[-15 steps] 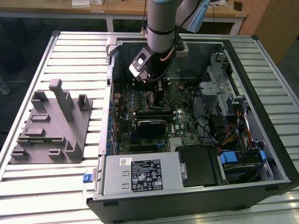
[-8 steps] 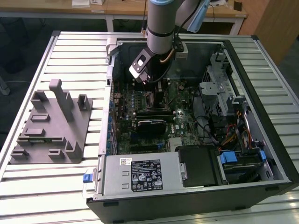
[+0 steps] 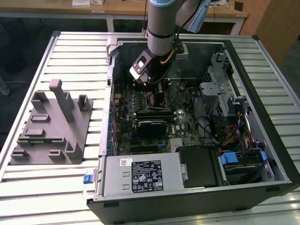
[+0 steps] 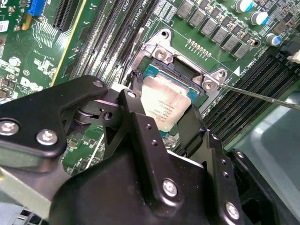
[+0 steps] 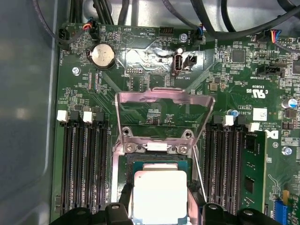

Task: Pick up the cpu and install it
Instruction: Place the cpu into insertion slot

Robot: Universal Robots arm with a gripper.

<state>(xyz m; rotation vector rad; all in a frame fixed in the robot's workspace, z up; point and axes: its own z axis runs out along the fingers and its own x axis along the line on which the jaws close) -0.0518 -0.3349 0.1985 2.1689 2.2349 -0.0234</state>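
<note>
The cpu (image 4: 166,105), a flat silvery square chip, lies between the two black fingers (image 4: 133,105) of my gripper (image 4: 161,112), which is shut on its opposite edges. It sits in or just over the open motherboard socket (image 4: 161,51); I cannot tell whether it rests fully in it. In the first wrist view the cpu (image 5: 159,190) is framed by the gripper (image 5: 159,199), with the socket's metal load plate (image 5: 161,101) swung up and open beyond it. In the exterior view the gripper (image 3: 153,86) reaches down into the open computer case (image 3: 262,117) over the motherboard.
A thin socket lever (image 4: 262,93) sticks out beside the socket. Memory slots (image 5: 84,164) flank it, and one memory stick (image 5: 253,168) stands upright. A grey fixture (image 3: 51,126) lies on the slatted table at the exterior view's left. Power supply (image 3: 140,174), drive cage (image 3: 220,89) and cables crowd the case.
</note>
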